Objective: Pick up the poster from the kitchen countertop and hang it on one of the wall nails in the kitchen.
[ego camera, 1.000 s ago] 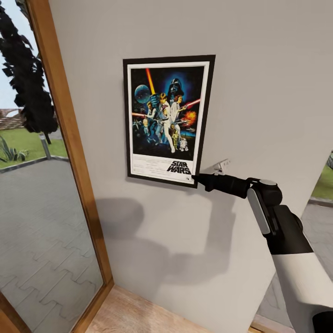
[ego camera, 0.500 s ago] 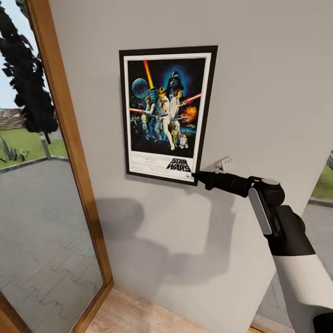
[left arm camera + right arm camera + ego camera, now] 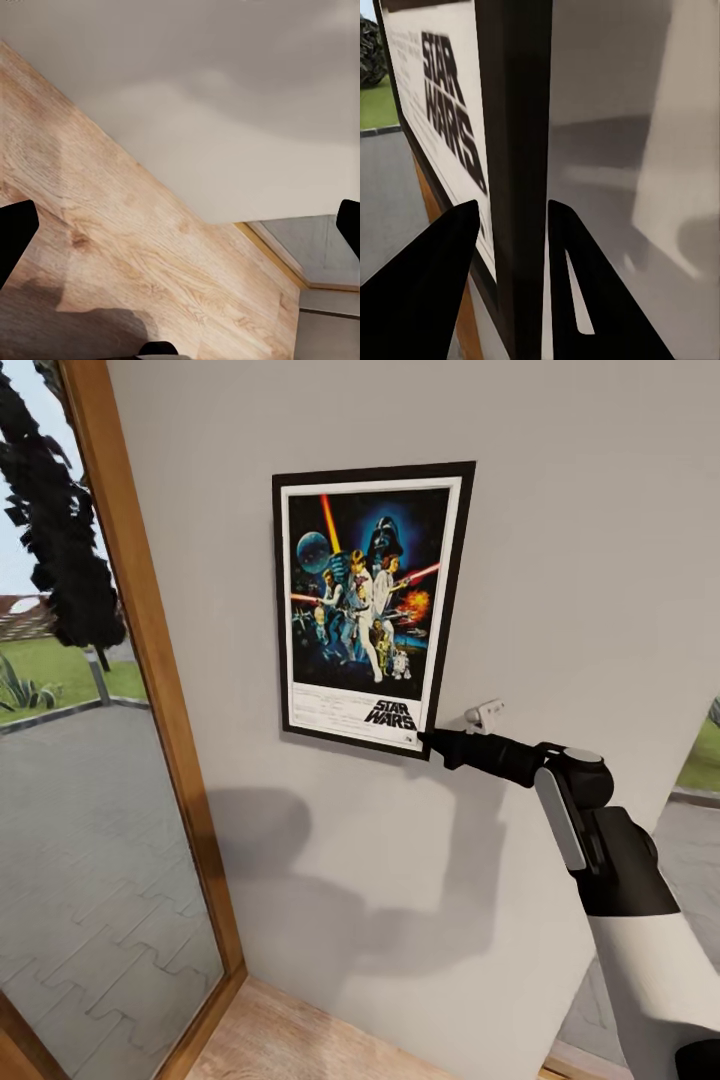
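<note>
While I hold the head camera on the wall, entries for this moment:

Poster: the poster (image 3: 368, 608) stands upright against the grey wall (image 3: 580, 540), to the right of the wooden window frame (image 3: 150, 680). I see its black frame, white inner border and "STAR WARS" logo at the lower right. Its top edge leans slightly to the right, so it is not quite square to the window frame.

Right gripper: the right gripper (image 3: 428, 740) reaches in from the right and meets the poster at its lower right corner. In the right wrist view the two black fingers (image 3: 435, 285) sit one on each side of the poster's dark edge (image 3: 514, 150), pinching it; the printed face with the logo lies on one side, bare wall on the other.

Right arm: I see the black forearm and white upper link (image 3: 640, 950) rising from the lower right of the head view.

Wall fitting: a small white fitting (image 3: 484, 712) sticks out of the wall just above the right gripper, beside the poster's lower right corner. I cannot tell whether the poster touches it.

Left gripper: in the left wrist view the left gripper (image 3: 180, 232) has its fingertips (image 3: 15, 232) spread wide at the picture's edges, holding nothing, over wooden floor (image 3: 150, 262) and the foot of the wall.

Shadow: the arm's shadow (image 3: 330, 860) falls on the wall below the poster.
</note>
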You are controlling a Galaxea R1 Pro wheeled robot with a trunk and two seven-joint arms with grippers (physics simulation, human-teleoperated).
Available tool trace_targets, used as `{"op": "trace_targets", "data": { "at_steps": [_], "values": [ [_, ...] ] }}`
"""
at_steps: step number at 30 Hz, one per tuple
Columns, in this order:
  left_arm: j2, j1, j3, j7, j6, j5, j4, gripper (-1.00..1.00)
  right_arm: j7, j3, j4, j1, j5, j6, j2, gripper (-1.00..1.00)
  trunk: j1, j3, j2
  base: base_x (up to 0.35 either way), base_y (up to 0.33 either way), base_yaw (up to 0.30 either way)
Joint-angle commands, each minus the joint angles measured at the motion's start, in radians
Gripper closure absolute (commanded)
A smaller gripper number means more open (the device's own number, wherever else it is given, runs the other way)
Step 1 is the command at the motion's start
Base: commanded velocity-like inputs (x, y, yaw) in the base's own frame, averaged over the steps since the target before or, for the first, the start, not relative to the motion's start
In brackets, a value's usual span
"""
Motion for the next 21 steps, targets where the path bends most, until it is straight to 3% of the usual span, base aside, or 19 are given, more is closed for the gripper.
{"op": "trace_targets", "data": {
  "at_steps": [1, 21],
  "values": [
    [0.000, 0.000, 0.008, -0.002, -0.009, -0.010, 0.001, -1.00, 0.001, 0.000, -0.001, 0.000, -0.007, 0.007, -0.001, 1.00, 0.000, 0.000, -0.001, 0.002, 0.003, 0.000],
    [0.000, 0.000, 0.008, -0.002, -0.009, -0.010, 0.001, -1.00, 0.001, 0.000, -0.005, 0.000, -0.006, 0.007, -0.001, 1.00, 0.000, 0.000, -0.001, 0.014, 0.015, 0.000]
  ]
}}
